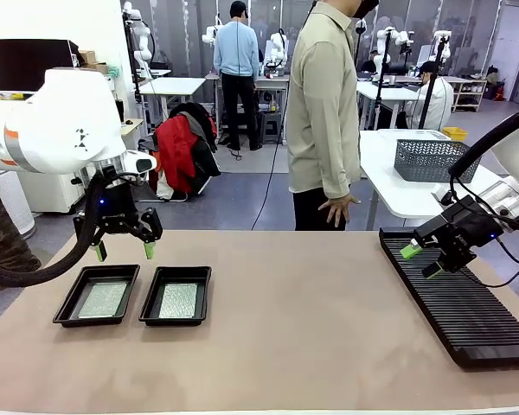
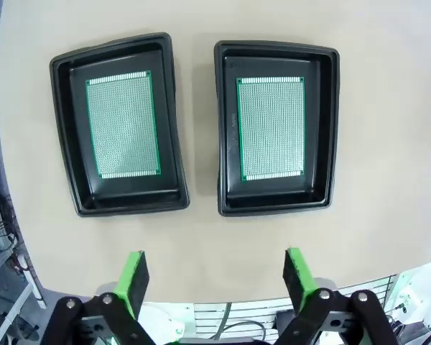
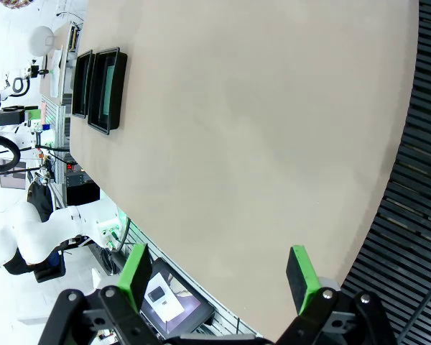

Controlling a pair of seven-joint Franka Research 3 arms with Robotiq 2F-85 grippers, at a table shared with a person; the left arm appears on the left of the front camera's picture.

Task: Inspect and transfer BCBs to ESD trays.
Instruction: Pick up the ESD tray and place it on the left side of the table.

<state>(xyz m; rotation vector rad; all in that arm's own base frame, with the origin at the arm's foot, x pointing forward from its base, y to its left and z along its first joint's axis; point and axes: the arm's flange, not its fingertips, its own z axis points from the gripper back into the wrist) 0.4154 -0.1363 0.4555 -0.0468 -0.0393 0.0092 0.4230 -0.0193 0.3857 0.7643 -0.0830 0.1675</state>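
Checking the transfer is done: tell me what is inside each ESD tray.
Each tray holds one green circuit board lying flat: one in the left tray, one in the right tray. The tray floor beneath each board is covered, so anything under them cannot be seen.

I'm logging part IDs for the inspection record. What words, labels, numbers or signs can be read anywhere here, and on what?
No text can be read.
BCBs: dotted hole grid, no legible print.
ESD trays: plain black, no label.
Slotted rack: no marking.
Screen below the table edge: pictures on it too small and blurred to read.
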